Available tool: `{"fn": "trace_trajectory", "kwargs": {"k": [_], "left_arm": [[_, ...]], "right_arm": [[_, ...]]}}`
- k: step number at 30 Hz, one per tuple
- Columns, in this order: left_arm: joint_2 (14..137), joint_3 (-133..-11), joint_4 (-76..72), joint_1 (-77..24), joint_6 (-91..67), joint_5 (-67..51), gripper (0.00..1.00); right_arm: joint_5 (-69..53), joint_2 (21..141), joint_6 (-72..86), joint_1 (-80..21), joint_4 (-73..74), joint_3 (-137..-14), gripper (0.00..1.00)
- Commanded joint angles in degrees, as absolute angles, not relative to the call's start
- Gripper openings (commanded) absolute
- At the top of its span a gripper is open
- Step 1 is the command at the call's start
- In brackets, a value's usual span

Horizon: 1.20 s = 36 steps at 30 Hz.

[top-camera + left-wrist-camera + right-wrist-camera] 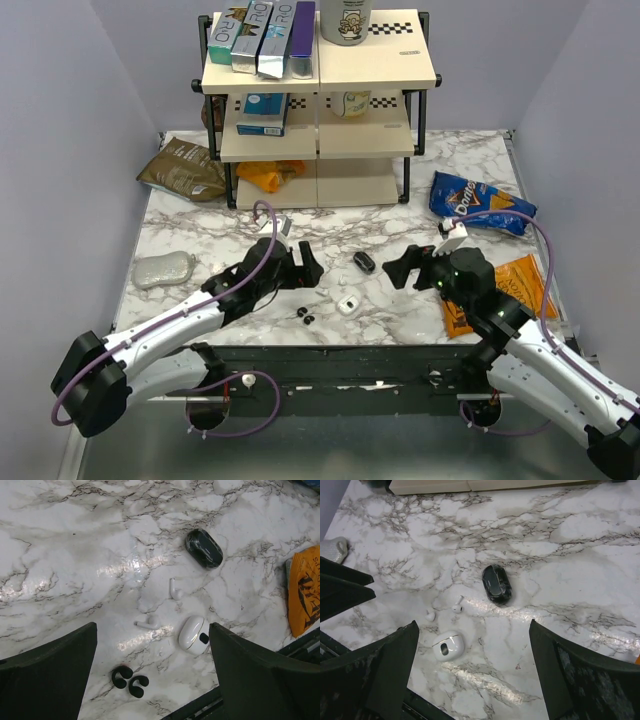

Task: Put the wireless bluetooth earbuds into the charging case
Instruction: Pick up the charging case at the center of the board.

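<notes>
Holding left pincer [296, 265] and right pincer [410, 266] wide open, gripping nothing. Logging black earbuds [124, 671] lying loose near counter [75, 555] front edge, well apart from black charging case [204, 548]. Judging: reaching stage; needing grasping of black charging case next.

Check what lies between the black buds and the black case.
Between black buds and black case lie two white buds, with the white case just beside that line; seen in the left wrist view.
</notes>
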State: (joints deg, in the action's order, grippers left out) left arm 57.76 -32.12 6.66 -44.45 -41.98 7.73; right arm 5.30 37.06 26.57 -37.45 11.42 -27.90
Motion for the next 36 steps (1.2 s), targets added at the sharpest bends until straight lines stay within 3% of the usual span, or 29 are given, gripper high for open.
{"fn": "trace_trajectory", "kwargs": {"k": [1, 5, 11, 18, 24, 31, 36], "left_arm": [[58.71, -33.05, 8.88, -45.09, -43.07, 9.06, 0.99], [58.54, -32.08, 6.60, -46.84, -41.05, 7.20, 0.99], [64.24, -38.66, 9.84, -55.71, -38.32, 13.61, 0.99], [67.41, -40.70, 8.89, -59.68, -38.06, 17.14, 0.98], [74.25, -45.69, 6.94, -59.59, -25.24, 14.07, 0.96], [89.71, -60.71, 18.18, -58.63, -12.05, 9.68, 0.99], [94.13, -63.89, 19.95, -56.52, -6.86, 2.31, 0.99]], "right_arm": [[2.99, 36.38, 26.28, -37.88, 11.34, -27.25, 1.00], [4.74, 37.79, 26.28, -37.88, 12.56, -27.68, 1.00], [7.20, 43.14, 27.85, -37.88, 14.50, -30.14, 0.99], [9.84, 52.20, 31.02, -37.79, 15.99, -34.09, 0.92], [9.76, 44.92, 31.11, -37.88, 17.04, -32.78, 0.93], [7.21, 38.41, 30.85, -37.88, 21.97, -31.91, 0.95], [4.84, 33.59, 30.76, -37.88, 24.17, -31.73, 0.95]]}}
